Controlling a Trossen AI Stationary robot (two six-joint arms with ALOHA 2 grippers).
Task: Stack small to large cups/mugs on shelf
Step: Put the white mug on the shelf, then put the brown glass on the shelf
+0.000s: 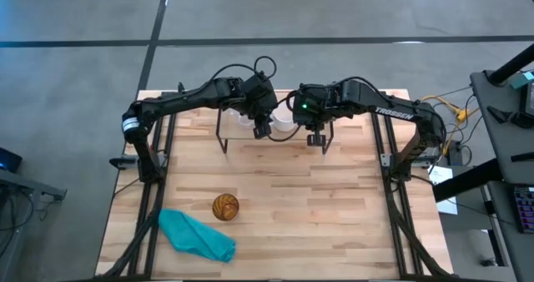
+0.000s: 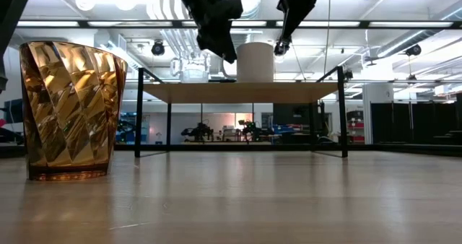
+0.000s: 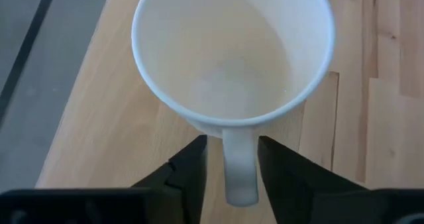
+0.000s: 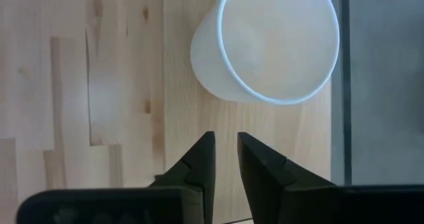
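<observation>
On the shelf (image 2: 238,92), white mug (image 3: 232,55) half-hidden overhead, handle between spread left jaws; right jaws narrowly parted

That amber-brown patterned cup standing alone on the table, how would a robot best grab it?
The amber-brown patterned glass cup stands upright on the wooden tabletop, mouth up, with no handle and walls widening toward the rim. Probably best: come straight down from above and pinch the rim, one finger inside and one outside. The crumpled teal cloth lies close beside it, so a side approach looks more cramped.
</observation>
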